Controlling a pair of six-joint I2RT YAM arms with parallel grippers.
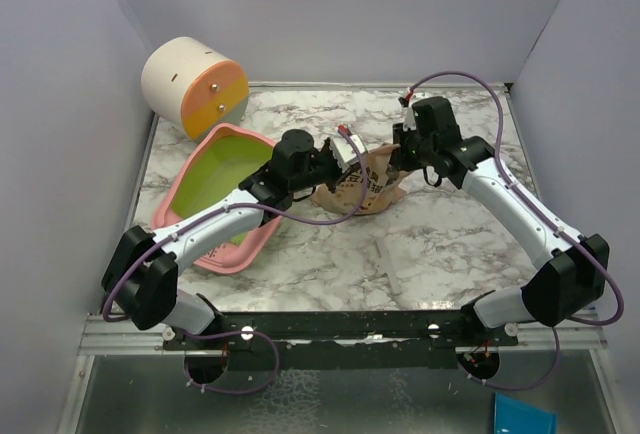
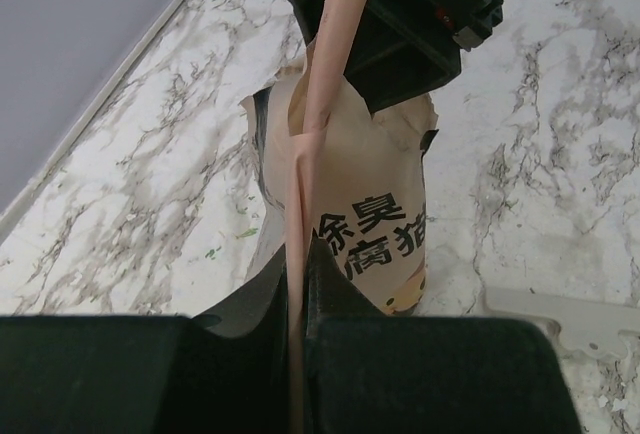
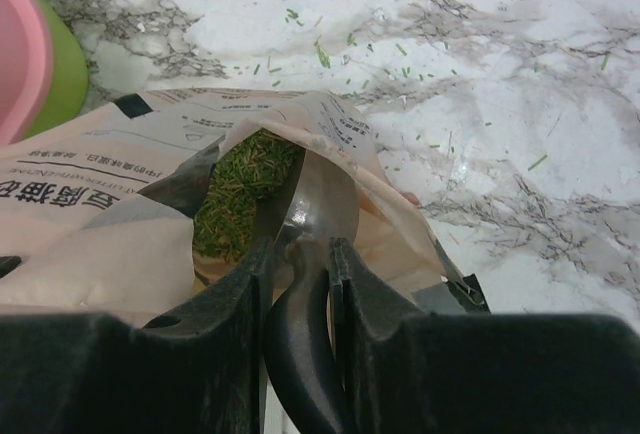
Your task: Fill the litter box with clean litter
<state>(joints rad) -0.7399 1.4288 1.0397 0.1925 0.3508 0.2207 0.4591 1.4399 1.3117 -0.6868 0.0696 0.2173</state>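
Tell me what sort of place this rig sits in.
Probably a staged test booth: plain grey walls enclose a marble-patterned tabletop, with a black metal mounting rail along its near edge.

Bag (image 1: pixel 358 190) blocks path btwn right gripper (image 1: pixel 398 162) & litter box (image 1: pixel 172 208).

Pink, green-bottomed litter box (image 1: pixel 236 166) lies left; greenish clean litter (image 3: pixel 243 186) sits inside the bag (image 3: pixel 110 229).
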